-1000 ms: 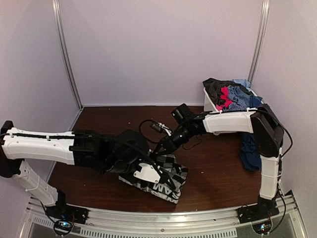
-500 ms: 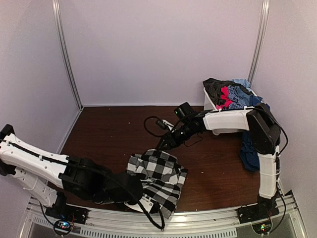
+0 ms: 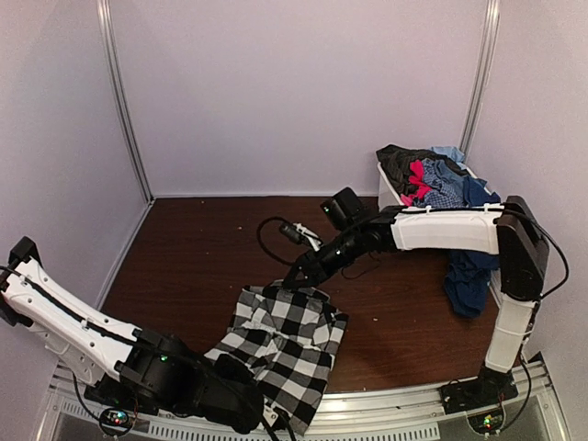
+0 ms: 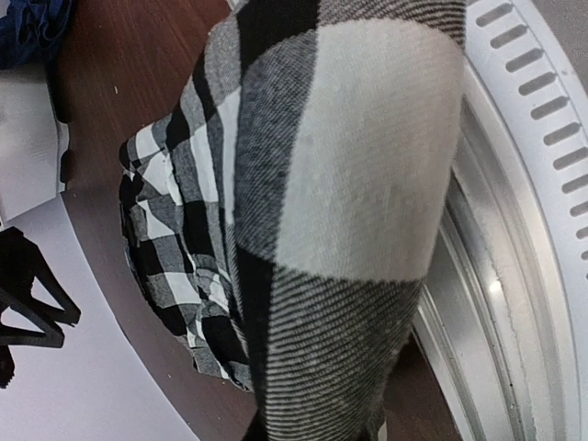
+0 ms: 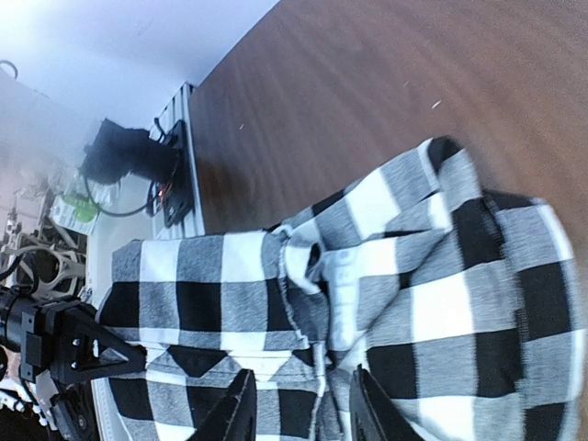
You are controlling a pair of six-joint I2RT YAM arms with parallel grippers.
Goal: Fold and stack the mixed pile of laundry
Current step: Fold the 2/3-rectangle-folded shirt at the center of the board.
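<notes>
Left gripper [image 3: 255,412]: the jaws are hidden by cloth; they are judged nearly closed on the near hem of the checked shirt [image 3: 289,335].
Checked shirt: soft woven black-and-white squares, rumpled, drawn out between both pairs of jaws.
Right gripper [image 5: 303,406]: the jaws are part open, over the shirt's folded middle; no grip is seen.
Navy piece [image 3: 467,280]: long and limp, draped well right of the right jaws.
Laundry pile [image 3: 432,175]: red, plaid and grey, heaped in the white bin [image 3: 390,191] beyond the right jaws.
Progress: judged early; nothing folded or stacked is seen.

Left claw [image 3: 260,415]: fingers hidden behind checked shirt [image 4: 349,184], which fills its wrist view | right claw [image 5: 303,386]: finger bases cut by wrist view's bottom edge | bin [image 3: 390,193]: mostly buried under garments [image 3: 432,175]
</notes>
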